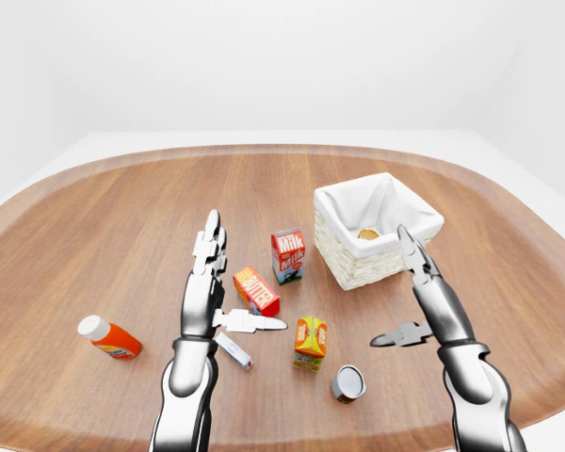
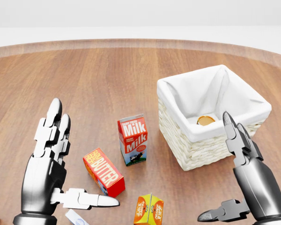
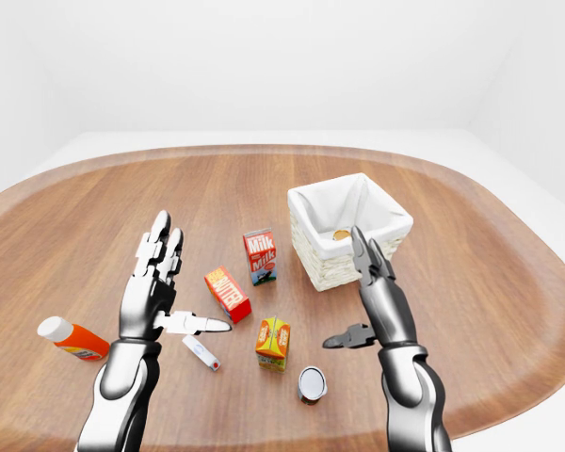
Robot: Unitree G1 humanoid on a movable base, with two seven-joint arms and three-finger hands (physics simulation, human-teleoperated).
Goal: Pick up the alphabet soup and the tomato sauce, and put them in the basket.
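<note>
The wicker basket (image 2: 175, 112) with white lining stands right of centre in the head view. One can (image 2: 205, 120) sits inside it, only its golden top showing. A second can (image 1: 348, 383) lies on its side on the table, low in the left-eye view, grey end facing me; I cannot read either label. My right hand (image 2: 215, 168) is open and empty, just below the basket's lower right corner, fingers pointing up. My left hand (image 3: 190, 278) is open and empty at the left, thumb stretched toward the butter box.
A milk carton (image 2: 132, 139), a butter box (image 2: 103, 171) and an orange juice carton (image 2: 149, 210) stand between my hands. A small white tube (image 1: 233, 349) lies under my left thumb. An orange bottle (image 1: 110, 338) lies far left. The table's rounded edge runs below.
</note>
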